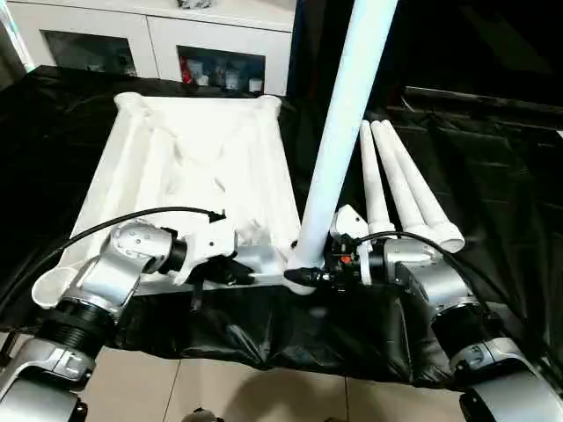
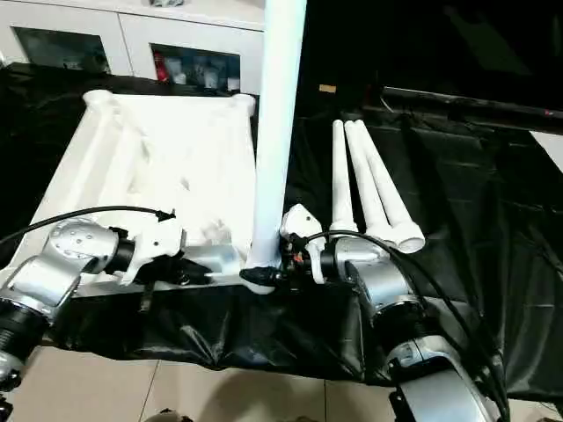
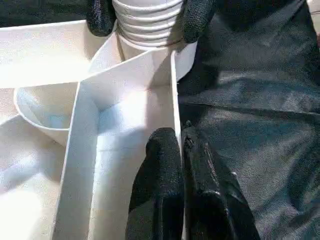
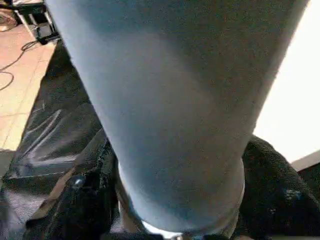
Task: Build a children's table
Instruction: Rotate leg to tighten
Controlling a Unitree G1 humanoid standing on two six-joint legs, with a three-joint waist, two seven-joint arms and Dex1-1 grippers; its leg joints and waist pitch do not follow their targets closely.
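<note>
- The left gripper point(image 1: 251, 277) reaches in from the left at the near edge of the white table top point(image 1: 189, 167); its fingers point(image 3: 160, 190) are clenched on a thin upright rib of the top's wall.
- The table top lies underside up on the black-covered counter point(image 1: 493, 176), ribs showing, sockets at its corners.
- An upright leg point(image 1: 339, 149) stands in the top's near right corner socket, leaning slightly.
- The right gripper point(image 1: 303, 280) has its fingers point(image 3: 197, 20) around the base of that leg, one on each side.
- Three spare legs point(image 1: 400, 189) lie side by side on the counter, right of the top.
</note>
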